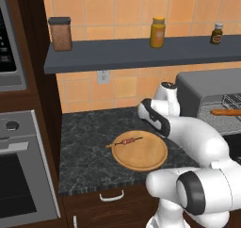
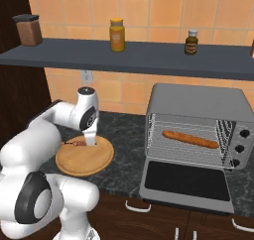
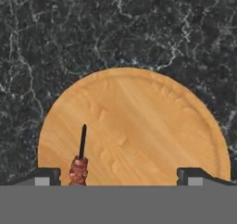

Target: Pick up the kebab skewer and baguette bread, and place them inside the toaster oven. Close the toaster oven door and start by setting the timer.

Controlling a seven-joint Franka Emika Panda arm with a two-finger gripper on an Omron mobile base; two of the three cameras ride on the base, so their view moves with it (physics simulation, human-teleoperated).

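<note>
On the round wooden board (image 1: 141,150) lies the kebab skewer (image 1: 125,142), near its back edge on the dark counter (image 1: 84,151). Above the board hangs the gripper (image 3: 118,176), fingers spread wide and holding nothing, one fingertip just beside the meat. Off to the right, the baguette bread (image 2: 191,139) rests on the rack inside the toaster oven (image 2: 198,102), whose toaster oven door (image 2: 186,182) lies folded down.
</note>
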